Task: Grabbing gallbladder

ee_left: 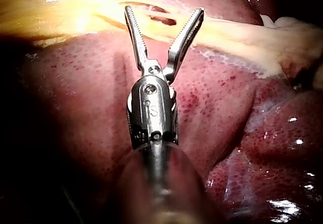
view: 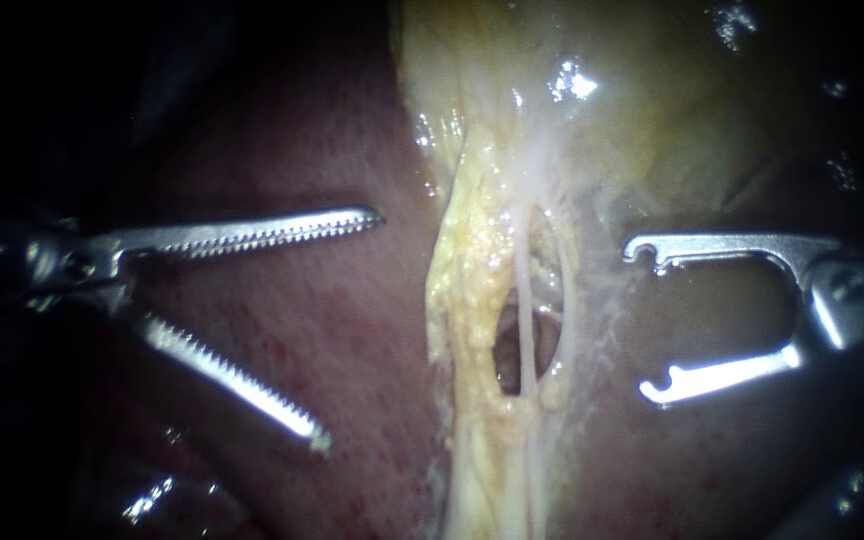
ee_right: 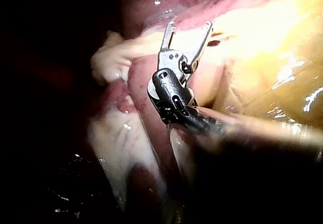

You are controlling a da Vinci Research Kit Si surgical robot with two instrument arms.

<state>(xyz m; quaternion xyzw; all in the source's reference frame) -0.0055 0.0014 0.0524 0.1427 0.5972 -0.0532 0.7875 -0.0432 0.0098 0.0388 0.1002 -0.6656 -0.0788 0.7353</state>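
— Where's the gallbladder?
— The gallbladder (view: 672,100) lies pale yellow at the top of the endoscope view. A fatty strip (view: 472,300) with a thin tube (view: 526,300) runs down from it.
— And the jaws?
— The left instrument (view: 350,327) is spread wide over the liver (view: 252,160), holding nothing. The right instrument (view: 640,320) gapes beside the strip, gripping nothing.

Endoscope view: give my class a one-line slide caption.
Left instrument and right instrument, jaws open, flank the pale tubes below the gallbladder, gripping nothing.
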